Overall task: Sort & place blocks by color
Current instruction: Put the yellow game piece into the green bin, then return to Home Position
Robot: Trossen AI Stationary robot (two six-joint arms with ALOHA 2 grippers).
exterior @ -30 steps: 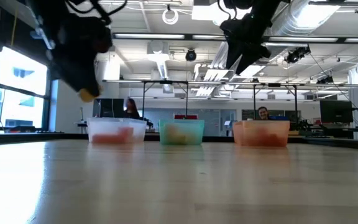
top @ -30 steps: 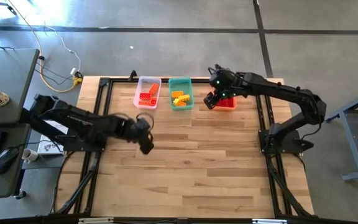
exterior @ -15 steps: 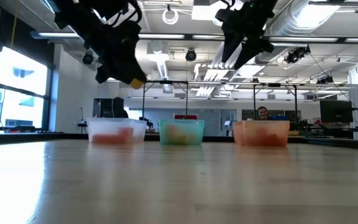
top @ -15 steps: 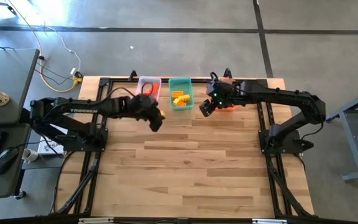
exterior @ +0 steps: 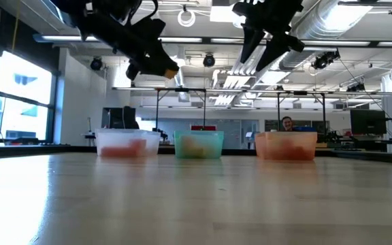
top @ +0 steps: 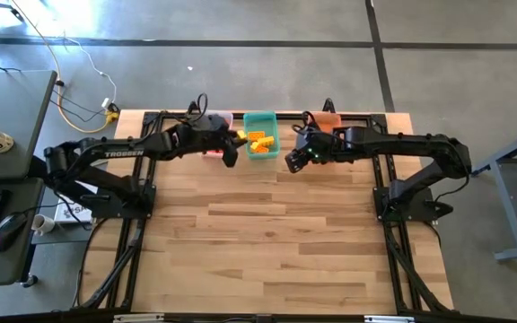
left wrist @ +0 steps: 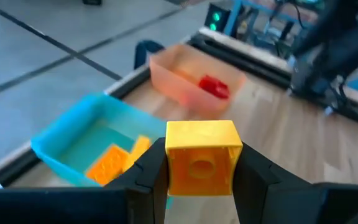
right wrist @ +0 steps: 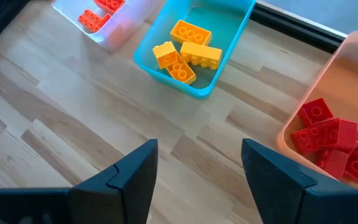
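The left gripper (top: 232, 151) is clamping a yellow block (left wrist: 202, 156) above the table, just beside the teal bin (top: 260, 134). The right gripper (right wrist: 194, 171) is hanging wide open and empty, between the teal and orange bins (right wrist: 353, 81).

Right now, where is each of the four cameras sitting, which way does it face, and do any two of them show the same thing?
High view: overhead, facing straight down; both arms, left gripper, right gripper.
Low view: at table-top height, facing level across to the three bins; both arms hang from above.
Left wrist view: on the left arm, past fingers shut on a yellow block.
Right wrist view: on the right arm, looking down between open fingers.
Shared: both wrist views show the teal bin and orange bin.
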